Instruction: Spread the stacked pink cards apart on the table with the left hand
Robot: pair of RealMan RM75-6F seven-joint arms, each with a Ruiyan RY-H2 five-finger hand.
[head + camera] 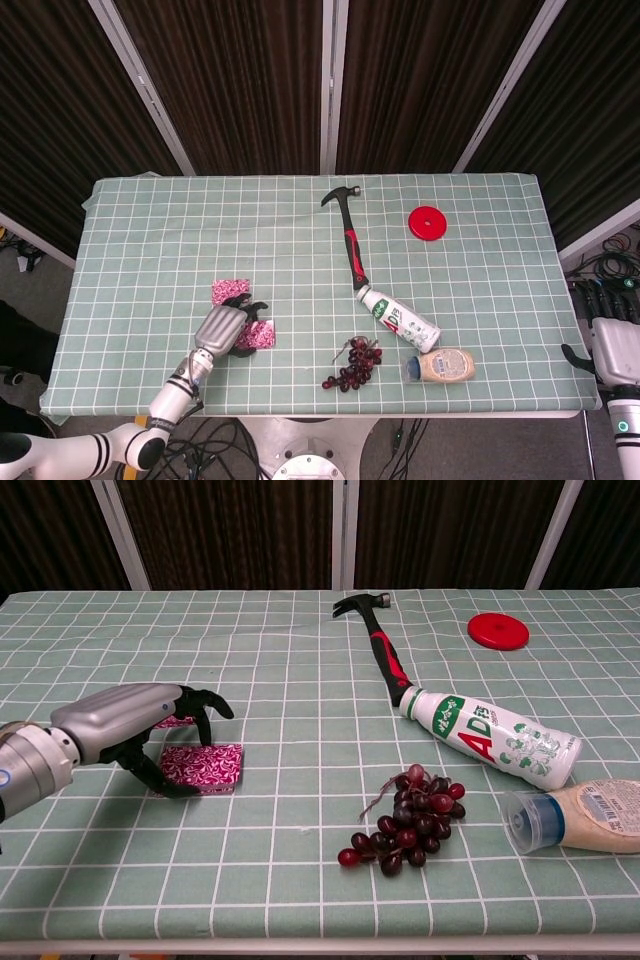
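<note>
Left hand (pixel 150 725): fingers curled down over two pink cards (pixel 203 766), now lying apart at front-left of bench (pixel 300 670); whether it grips either, cannot tell. Right hand (pixel 612 350): state unclear

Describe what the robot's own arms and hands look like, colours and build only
The left hand has a smooth silver-grey metallic back and black fingers, on a silver wrist with a white forearm behind it, banded in black in the head view. Of the right arm, only a white-grey casing with black parts shows at the frame edge.
</note>
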